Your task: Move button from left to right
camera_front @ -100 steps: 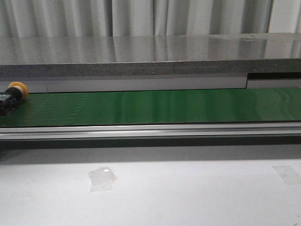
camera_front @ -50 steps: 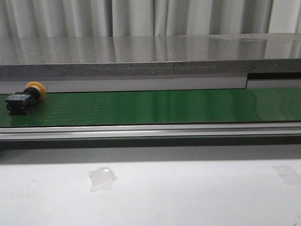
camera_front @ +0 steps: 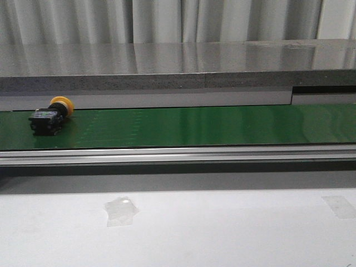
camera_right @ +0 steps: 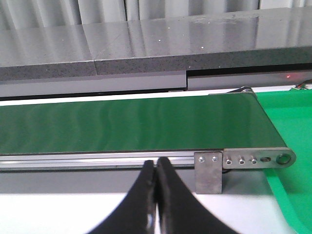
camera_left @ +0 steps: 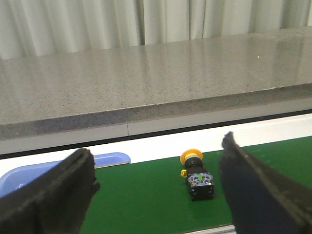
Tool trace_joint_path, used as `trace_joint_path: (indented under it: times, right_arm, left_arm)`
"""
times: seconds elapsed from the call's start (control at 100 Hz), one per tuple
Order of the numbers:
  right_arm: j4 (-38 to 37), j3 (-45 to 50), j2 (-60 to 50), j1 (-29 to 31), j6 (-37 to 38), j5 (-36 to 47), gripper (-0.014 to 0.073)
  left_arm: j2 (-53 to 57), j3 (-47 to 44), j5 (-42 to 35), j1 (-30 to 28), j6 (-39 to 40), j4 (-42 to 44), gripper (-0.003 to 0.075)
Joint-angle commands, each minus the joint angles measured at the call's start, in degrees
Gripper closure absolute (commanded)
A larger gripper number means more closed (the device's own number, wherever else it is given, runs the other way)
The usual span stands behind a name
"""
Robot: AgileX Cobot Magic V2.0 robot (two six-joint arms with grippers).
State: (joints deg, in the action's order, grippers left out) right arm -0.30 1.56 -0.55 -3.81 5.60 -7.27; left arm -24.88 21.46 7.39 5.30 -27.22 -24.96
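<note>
Button (camera_front: 51, 115) first: in the front view it lies on its side on the green belt (camera_front: 194, 125), near the left end. Half a second ago it sat closer to the left edge, and a second ago it was only peeking in. So it is sliding to the right, and no arm is touching it. I think the belt is doing the carrying, and most of the trip is still to go. The belt looks smooth and a bit shiny. Behind it runs a long grey speckled shelf (camera_front: 178, 64), hard like stone.

From the left wrist, the left gripper (camera_left: 158, 187) has its two dark fingers spread wide apart, with nothing between them. The button has a round yellow cap and a black boxy body. A blue tray (camera_left: 29, 173) sits just past the belt's end.

From the right wrist, the right gripper (camera_right: 156, 204) has its fingers pressed together, holding nothing. The belt ends at a shiny metal bracket (camera_right: 243, 163), beside a bright green mat (camera_right: 290, 122).
</note>
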Motion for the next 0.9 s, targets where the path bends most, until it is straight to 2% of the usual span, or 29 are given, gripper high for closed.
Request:
trace_joint_path:
  times: [0.0, 0.18, 0.28, 0.35, 0.59, 0.89]
  right_arm:
    - [-0.67, -0.84, -1.07, -0.01, -0.09, 5.05, 0.0662]
    - [-0.67, -0.84, -1.07, -0.01, -0.09, 5.05, 0.0662]
    - [-0.67, -0.84, -1.07, -0.01, -0.09, 5.05, 0.0662]
    - [-0.67, -0.84, -1.07, -0.01, -0.09, 5.05, 0.0662]
    - [-0.67, -0.84, -1.07, -0.01, -0.09, 5.05, 0.0662]
    - [-0.67, -0.89, -1.07, -0.01, -0.09, 5.51, 0.0662]
  left_arm:
    - [0.08, 1.18, -5.47, 0.52, 0.16, -1.08, 0.0209]
    - [0.08, 1.18, -5.38, 0.52, 0.16, -1.08, 0.0211]
    - [0.08, 1.18, -5.5, 0.52, 0.16, -1.08, 0.027]
    - [0.08, 1.18, -5.5, 0.52, 0.16, -1.08, 0.0358]
    - [0.08, 1.18, -5.5, 0.52, 0.16, -1.08, 0.0743]
    - [0.08, 1.18, -5.5, 0.52, 0.16, -1.08, 0.074]
